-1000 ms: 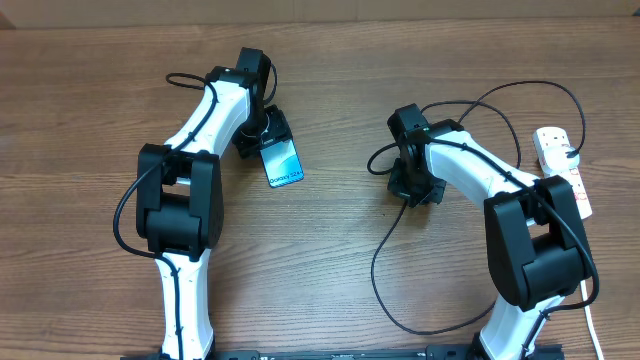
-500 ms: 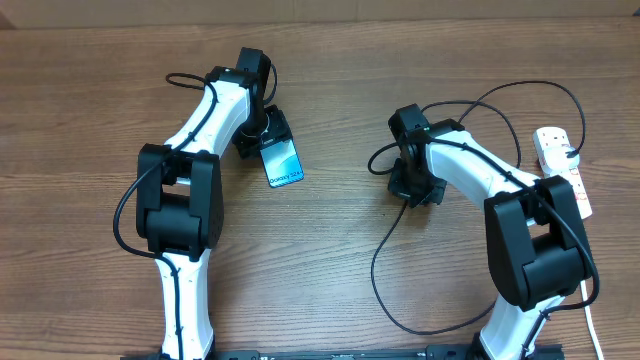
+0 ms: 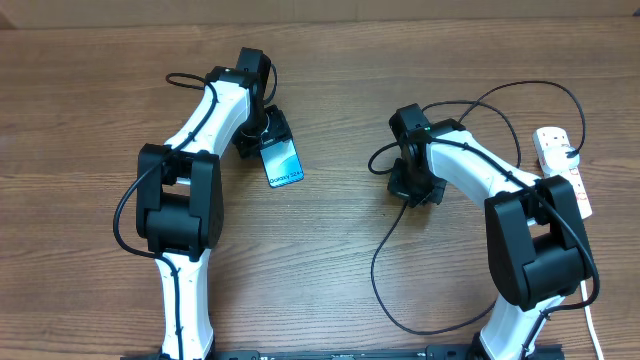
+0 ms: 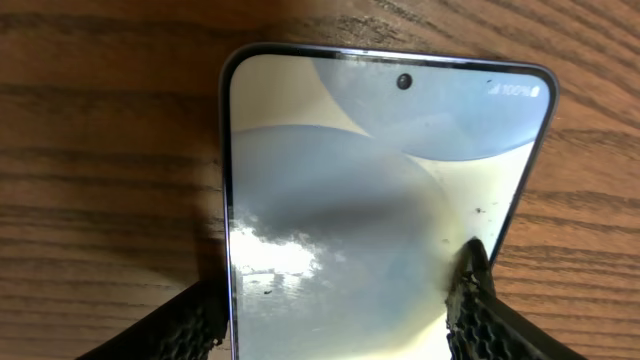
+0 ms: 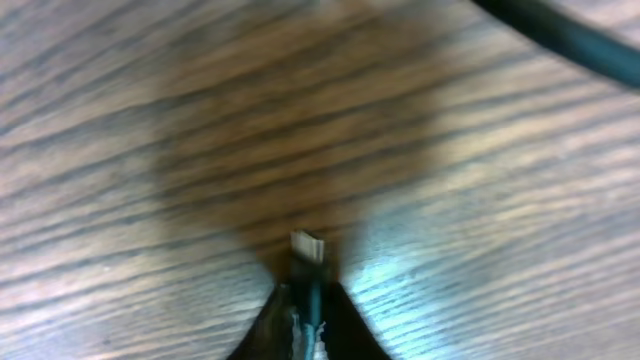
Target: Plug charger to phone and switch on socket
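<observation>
The phone lies flat on the wooden table left of centre, its screen lit. My left gripper stands over its far end. In the left wrist view its two fingers straddle the phone, and the left gripper is part open. Right of centre, my right gripper points down at the table. It is shut on the charger's connector, whose metal tip sticks out past the fingertips. The charger's thin black cable loops over the table. The socket lies at the far right.
A dark cable crosses the upper right corner of the right wrist view. The socket's white cord runs down the right edge. The bare wooden table spreads between the two arm bases.
</observation>
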`<state>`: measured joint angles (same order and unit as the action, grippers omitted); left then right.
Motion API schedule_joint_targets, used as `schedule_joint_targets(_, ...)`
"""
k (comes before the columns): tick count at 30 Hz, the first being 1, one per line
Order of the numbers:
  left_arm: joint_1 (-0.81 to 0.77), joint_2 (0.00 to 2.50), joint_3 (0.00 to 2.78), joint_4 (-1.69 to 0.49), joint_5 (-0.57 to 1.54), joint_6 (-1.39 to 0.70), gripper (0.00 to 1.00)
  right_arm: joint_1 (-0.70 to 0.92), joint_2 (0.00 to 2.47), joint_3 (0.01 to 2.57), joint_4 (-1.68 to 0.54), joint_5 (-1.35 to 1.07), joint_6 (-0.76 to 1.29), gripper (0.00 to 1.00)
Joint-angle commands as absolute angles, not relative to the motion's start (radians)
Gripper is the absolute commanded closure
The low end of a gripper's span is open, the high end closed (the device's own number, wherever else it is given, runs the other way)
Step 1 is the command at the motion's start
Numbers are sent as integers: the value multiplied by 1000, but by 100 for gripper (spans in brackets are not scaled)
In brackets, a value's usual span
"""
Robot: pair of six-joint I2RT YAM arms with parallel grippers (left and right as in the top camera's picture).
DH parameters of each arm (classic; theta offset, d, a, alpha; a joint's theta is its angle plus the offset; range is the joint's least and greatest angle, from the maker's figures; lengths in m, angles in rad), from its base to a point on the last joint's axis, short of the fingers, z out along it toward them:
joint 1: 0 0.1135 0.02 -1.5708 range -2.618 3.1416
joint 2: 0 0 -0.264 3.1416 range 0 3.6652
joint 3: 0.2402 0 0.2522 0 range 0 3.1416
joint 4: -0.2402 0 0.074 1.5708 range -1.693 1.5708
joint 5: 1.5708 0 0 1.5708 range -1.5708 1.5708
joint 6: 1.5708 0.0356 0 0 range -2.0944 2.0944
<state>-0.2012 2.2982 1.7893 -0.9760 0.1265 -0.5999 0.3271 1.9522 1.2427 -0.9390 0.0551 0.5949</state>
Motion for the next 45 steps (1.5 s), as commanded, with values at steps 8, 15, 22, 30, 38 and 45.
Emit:
schedule_joint_targets(8, -204, 2437, 1723, -968, 124, -583, 39, 325, 2007, 1197, -907, -68, 519, 96)
schedule_joint_targets(15, -204, 2437, 1723, -967, 123, -555, 0, 325, 2007, 1197, -890, -73, 518, 96)
schedule_joint_targets(22, -217, 2437, 1723, -979, 122, -559, 1, 325, 2007, 1197, -890, -74, 488, 96)
schedule_joint_targets(30, -277, 2437, 1723, -1058, 62, -610, 24, 325, 2007, 1197, -887, -109, 439, 96)
schedule_joint_targets(38, -298, 2437, 1723, -1069, 59, -611, 15, 325, 2007, 1197, -887, -110, 436, 96)
schedule_joint_targets(45, -298, 2437, 1723, -1076, 64, -614, 0, 325, 2007, 1197, -887, -110, 436, 96)
